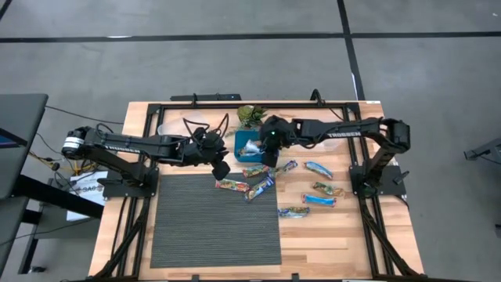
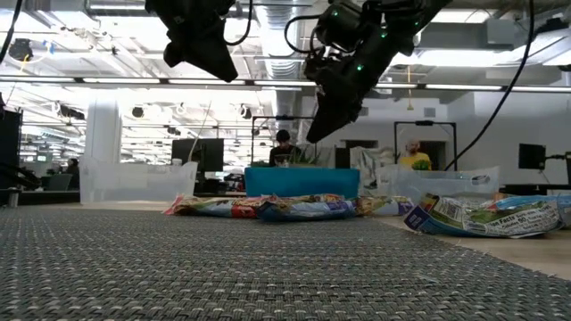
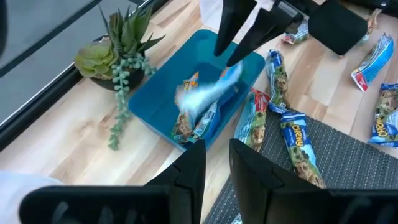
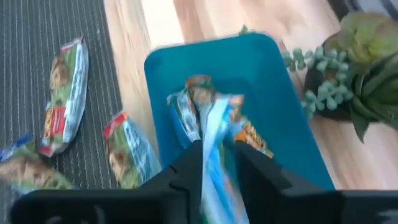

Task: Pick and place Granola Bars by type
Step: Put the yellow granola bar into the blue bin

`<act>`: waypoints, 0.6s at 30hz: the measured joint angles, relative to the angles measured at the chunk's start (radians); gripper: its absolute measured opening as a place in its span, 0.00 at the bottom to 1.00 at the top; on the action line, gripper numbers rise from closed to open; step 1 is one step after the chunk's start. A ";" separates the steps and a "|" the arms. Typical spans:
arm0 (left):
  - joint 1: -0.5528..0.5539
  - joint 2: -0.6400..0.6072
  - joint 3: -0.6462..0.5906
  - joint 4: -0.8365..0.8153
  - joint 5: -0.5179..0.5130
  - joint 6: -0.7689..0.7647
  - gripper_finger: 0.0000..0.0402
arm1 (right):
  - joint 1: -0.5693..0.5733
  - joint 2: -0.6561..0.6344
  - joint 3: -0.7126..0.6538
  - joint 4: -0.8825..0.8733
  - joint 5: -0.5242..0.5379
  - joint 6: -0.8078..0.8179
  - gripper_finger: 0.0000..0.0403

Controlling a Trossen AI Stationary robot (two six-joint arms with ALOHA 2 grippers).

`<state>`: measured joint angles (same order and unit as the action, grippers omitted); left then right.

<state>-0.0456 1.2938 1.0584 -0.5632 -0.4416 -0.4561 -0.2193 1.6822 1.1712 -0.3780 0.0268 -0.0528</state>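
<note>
My right gripper (image 1: 264,150) hovers over a teal bin (image 1: 243,139) and is opening to release a blue granola bar (image 3: 208,93), which shows blurred. Other bars (image 3: 186,124) lie inside the bin (image 3: 155,106). My left gripper (image 3: 217,168) (image 1: 221,168) is nearly shut, holds nothing and hangs above the mat's far edge, just left of the bin. Several bars lie flat near the bin: two on the mat (image 1: 232,185) (image 1: 260,186), others on the wood to the right (image 1: 318,200). Their wrappers are blue, red-orange and green-yellow. My right gripper has released the blue bar's upper end (image 3: 231,70) from between its two fingers (image 4: 189,165), coming from above and pointing down. The bar drops below the fingers into the teal bin (image 4: 292,112), its lower end among the bars inside (image 4: 193,99).
A small green plant figure (image 1: 250,115) stands just behind the bin. A dark ribbed mat (image 1: 215,223) covers the table's near-left part. Clear containers (image 2: 134,178) (image 2: 446,183) stand at the far side. Black frame rails run along the table's edges. People show in the room beyond.
</note>
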 joint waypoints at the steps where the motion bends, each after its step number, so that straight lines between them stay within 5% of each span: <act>1: 0.000 0.000 0.000 0.000 0.002 0.000 0.16 | 0.000 -0.008 -0.001 -0.018 0.000 0.000 0.24; 10: 0.000 0.000 0.000 0.030 0.088 0.005 0.16 | 0.050 -0.140 -0.001 -0.310 -0.005 0.075 0.35; 18: 0.000 0.000 0.000 0.244 0.364 0.183 0.16 | 0.225 -0.369 -0.114 -0.563 -0.002 0.365 0.35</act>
<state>-0.0456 1.2941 1.0584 -0.3193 -0.0774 -0.2732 0.0054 1.3133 1.0569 -0.9414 0.0244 0.3126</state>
